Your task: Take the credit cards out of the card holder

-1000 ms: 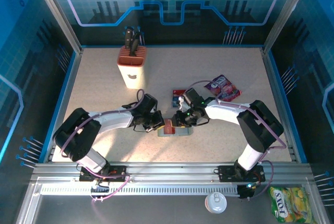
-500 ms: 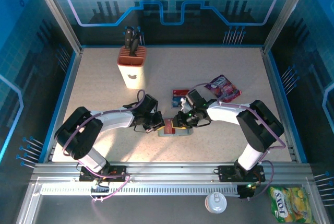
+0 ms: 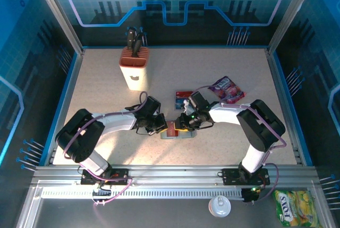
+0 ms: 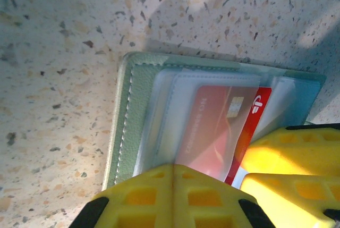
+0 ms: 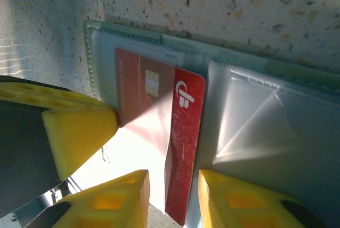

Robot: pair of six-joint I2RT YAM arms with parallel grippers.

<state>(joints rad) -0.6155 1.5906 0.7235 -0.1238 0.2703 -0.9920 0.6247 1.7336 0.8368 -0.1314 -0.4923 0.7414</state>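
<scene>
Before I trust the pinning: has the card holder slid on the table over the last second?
No. The card holder keeps its spot in the top view, just below the loose card and down-right of the knife block.

The top external camera looks down from above and behind the arms. Both wrist cameras peer closely past their yellow fingers point(image 4: 141, 199), sharing the flat grey-green bifold card holder point(image 4: 132, 111) just beyond them.
</scene>
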